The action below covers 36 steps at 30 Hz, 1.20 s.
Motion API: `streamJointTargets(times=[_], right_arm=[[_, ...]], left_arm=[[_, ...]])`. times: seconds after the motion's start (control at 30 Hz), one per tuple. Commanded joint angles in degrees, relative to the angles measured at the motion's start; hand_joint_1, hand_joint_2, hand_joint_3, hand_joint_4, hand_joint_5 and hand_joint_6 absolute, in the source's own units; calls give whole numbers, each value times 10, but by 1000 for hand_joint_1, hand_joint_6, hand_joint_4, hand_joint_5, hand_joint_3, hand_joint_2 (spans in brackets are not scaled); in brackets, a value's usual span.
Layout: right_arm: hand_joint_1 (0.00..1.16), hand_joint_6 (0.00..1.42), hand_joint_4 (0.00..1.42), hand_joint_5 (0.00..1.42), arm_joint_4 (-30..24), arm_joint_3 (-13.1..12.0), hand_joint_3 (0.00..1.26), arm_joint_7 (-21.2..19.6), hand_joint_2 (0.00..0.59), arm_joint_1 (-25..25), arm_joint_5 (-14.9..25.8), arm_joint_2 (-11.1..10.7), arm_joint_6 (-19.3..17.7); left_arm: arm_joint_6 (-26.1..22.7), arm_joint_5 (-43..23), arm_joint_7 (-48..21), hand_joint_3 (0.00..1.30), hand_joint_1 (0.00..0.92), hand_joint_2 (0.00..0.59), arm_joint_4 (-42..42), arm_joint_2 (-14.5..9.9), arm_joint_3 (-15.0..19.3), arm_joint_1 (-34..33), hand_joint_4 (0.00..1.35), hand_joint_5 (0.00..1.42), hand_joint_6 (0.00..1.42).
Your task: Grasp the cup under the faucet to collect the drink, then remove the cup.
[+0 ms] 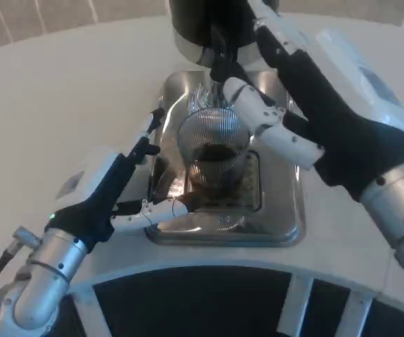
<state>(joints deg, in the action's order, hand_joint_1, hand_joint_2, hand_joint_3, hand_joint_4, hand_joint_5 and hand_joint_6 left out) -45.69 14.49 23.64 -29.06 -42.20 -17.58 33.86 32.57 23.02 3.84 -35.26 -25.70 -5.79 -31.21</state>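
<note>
Head view: a ribbed clear cup [212, 151] of dark drink stands on a steel drip tray [279, 228] under the black dispenser [205, 21], on a white table [61, 91]. The left hand [128, 186] is open beside the cup; the right hand [293, 105] moves by the faucet, its grip unclear.

Lighting's pretty bright and even, kind of cool daylight, so the white desk [61, 91] looks washed out and the shadows stay soft. The shiny metal tray [286, 217] in the middle throws smeary glare and reflections, strongest along its left side. Whole frame is a bit soft and low-res, with the right robot hand [307, 119] at 2 o'clock looking blurry up close and the desk edge bowing near the bottom.
</note>
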Motion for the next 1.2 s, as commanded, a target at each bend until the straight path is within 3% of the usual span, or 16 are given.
streamJointTargets(times=[0.03,0.33,0.7,0.9,1.1,1.2], right_arm=[[51,0,0,0,-52,-18,0,12,535,37,-31,-10,-9],[63,0,0,0,-138,-73,0,73,534,136,-99,-20,4],[79,0,0,0,-143,-96,0,122,533,268,-151,15,-33],[85,0,0,0,-143,-114,0,152,533,317,-177,65,-84],[94,0,0,0,-143,-130,0,182,540,332,-200,130,-147],[94,0,0,0,-143,-142,0,194,544,342,-210,152,-176]], left_arm=[[5,4,3,0,260,45,-5,1,-7,0,0,211,250],[6,4,5,0,260,45,4,3,-8,5,0,220,248],[19,1,10,0,320,57,3,6,-7,3,0,238,268],[27,-4,8,0,331,56,-18,7,-6,-9,0,239,280],[23,-7,1,0,330,54,-49,17,-10,-30,0,239,282],[24,-7,1,0,329,54,-59,21,-10,-36,0,239,282]])
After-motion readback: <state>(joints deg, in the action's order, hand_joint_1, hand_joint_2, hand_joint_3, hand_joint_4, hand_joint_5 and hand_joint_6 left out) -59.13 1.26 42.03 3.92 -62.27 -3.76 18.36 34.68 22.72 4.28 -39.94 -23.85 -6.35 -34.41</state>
